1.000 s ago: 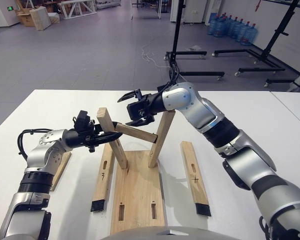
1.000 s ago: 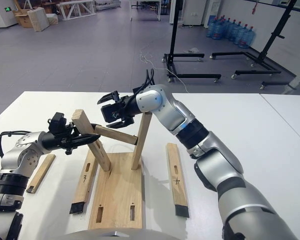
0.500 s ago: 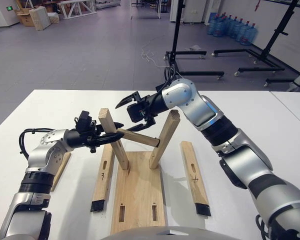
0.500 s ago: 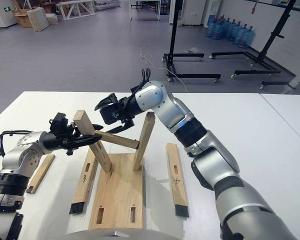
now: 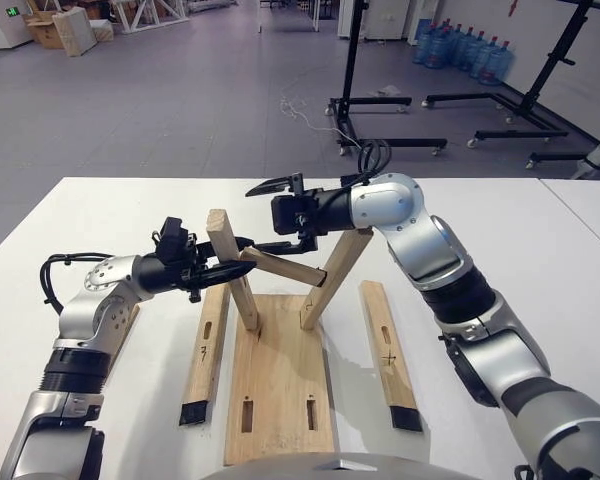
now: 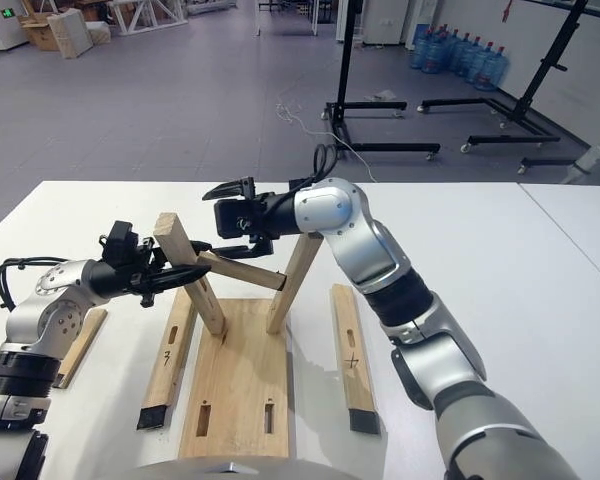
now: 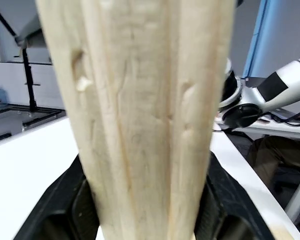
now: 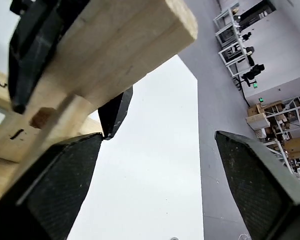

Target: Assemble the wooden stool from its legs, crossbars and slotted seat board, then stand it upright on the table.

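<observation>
Toward the table's [image 5: 100, 220] left edge, the left gripper [image 5: 230, 268] squeezes the left leg [image 5: 244, 300], and the wood hides only part of its fingers [image 7: 60, 205]. That leg, the crossbar [image 5: 285, 267] and the right leg [image 5: 332, 280] stand tilted on the seat board [image 5: 280, 390] by the far edge. The right gripper [image 5: 258, 217] gapes open just above the crossbar.

Both arms wore rounded silver-grey shells, broken by black bands at the joints. The right arm [image 5: 435, 255] carried a looped black cable [image 5: 372, 156] at its wrist. The left arm [image 5: 85, 320] had a thin black cord [image 5: 48, 278] curling beside its elbow. The left pincer [image 5: 242, 268] and the right pincer [image 5: 255, 218] were black, with tapering fingers and finely meshed pads [image 8: 60, 190].
</observation>
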Action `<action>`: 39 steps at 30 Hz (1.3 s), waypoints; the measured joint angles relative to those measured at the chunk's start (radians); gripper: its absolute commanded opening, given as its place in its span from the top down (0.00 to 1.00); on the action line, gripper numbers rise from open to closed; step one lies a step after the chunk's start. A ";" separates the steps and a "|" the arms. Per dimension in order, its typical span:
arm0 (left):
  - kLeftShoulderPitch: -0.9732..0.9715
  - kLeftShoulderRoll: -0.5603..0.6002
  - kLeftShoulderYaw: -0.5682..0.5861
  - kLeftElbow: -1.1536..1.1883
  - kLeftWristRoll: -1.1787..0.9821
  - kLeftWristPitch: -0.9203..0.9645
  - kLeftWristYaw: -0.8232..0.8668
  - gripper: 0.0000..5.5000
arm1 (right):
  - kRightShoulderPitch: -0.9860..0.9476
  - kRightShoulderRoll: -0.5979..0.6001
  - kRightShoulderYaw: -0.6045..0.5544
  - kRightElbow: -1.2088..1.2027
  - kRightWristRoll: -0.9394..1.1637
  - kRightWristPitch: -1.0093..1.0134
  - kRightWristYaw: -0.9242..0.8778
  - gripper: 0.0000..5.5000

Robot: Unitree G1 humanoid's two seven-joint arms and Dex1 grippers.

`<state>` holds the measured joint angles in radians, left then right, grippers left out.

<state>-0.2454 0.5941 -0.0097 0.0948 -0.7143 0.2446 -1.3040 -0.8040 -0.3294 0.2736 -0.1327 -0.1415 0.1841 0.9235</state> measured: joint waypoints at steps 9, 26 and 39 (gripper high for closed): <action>0.032 0.010 0.003 -0.017 0.002 -0.014 0.022 0.63 | -0.015 0.027 -0.123 -0.042 0.025 -0.060 -0.224 0.26; -0.088 -0.012 -0.045 0.134 0.002 0.016 -0.027 0.63 | -0.039 -0.114 0.120 0.041 -0.040 -0.099 0.026 0.26; -0.111 -0.006 -0.061 0.165 0.002 0.012 -0.051 0.63 | -0.054 -0.115 0.215 0.086 -0.083 -0.103 0.135 0.26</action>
<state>-0.3567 0.5880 -0.0704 0.2599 -0.7122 0.2566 -1.3551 -0.8585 -0.4448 0.4889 -0.0467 -0.2246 0.0812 1.0583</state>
